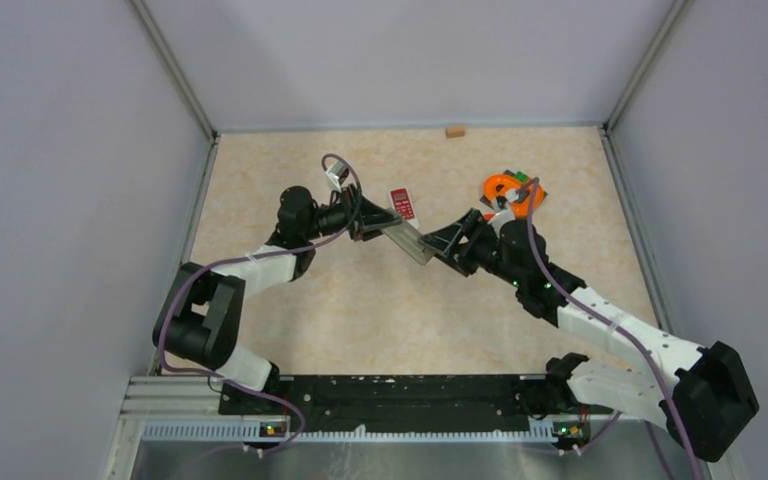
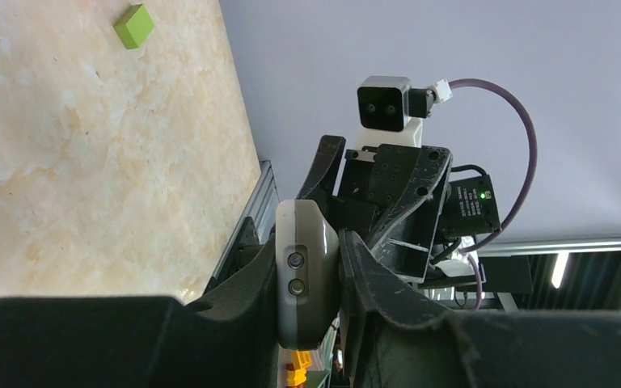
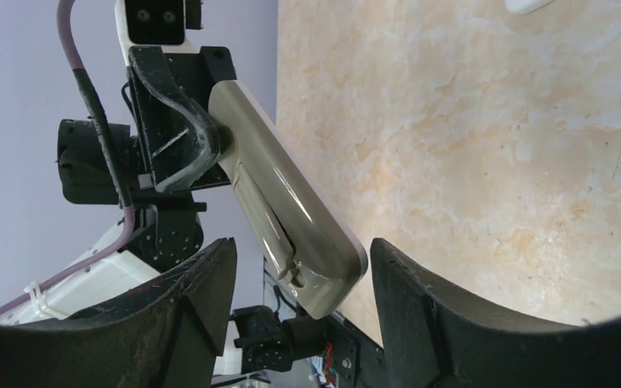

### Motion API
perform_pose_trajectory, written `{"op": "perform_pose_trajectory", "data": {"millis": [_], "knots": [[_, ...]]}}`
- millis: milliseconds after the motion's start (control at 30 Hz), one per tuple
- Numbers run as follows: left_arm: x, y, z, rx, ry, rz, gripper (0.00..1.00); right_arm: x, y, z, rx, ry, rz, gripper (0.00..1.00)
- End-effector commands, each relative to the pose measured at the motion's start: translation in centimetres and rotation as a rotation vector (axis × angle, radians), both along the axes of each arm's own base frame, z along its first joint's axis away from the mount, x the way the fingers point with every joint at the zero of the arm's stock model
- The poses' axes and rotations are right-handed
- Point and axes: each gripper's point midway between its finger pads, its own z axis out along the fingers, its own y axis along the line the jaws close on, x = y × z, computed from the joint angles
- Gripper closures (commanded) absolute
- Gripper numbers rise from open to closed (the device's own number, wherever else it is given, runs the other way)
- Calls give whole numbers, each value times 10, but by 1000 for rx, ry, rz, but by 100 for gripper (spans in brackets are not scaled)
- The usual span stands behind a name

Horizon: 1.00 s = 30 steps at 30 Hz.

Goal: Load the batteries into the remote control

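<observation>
Top external view: the left gripper (image 1: 375, 228) and the right gripper (image 1: 442, 245) meet above the middle of the beige marbled tabletop (image 1: 360, 320). A long grey plastic remote control (image 1: 407, 241) spans the space between them, lifted off the surface and tilted.

From the left wrist, the left gripper (image 2: 307, 271) is clamped tight on one end of the grey remote control (image 2: 307, 275), one black finger pressed to each flat side. Two small round lenses show on the remote's end face.

From the right wrist, the right gripper (image 3: 301, 246) stands wide. Its two black fingers (image 3: 420, 299) flank the free end of the grey remote control (image 3: 291, 218) with a gap on each side, touching nothing. A long narrow panel runs along the remote's back.

On the table beyond the arms lie a small red handset (image 1: 403, 203), an orange plastic ring (image 1: 505, 187) and a small tan block (image 1: 454, 130) by the far wall. A green cube (image 2: 134, 26) shows in the left wrist view.
</observation>
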Motion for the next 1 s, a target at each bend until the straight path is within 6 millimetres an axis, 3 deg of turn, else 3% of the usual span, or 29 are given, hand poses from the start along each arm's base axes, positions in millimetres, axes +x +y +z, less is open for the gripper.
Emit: {"op": "perform_pose_trajectory", "data": {"millis": [0,367,567,700,833,967], "knots": [[0,1,37,-49,-108,6,100,3,4,9,33,-19,3,40],[-4,1,46,-76,-115,-13,100,9,11,-10,4,29,11,61],[-8,2,49,-87,-128,-25,100,12,17,-17,-10,35,30,63],[-10,2,44,-56,-170,-34,100,16,14,-14,-59,-1,26,52],[-6,6,33,21,-205,-33,100,19,7,12,-132,-163,40,28],[-10,8,29,66,-251,-69,100,8,9,42,-194,-384,158,18]]}}
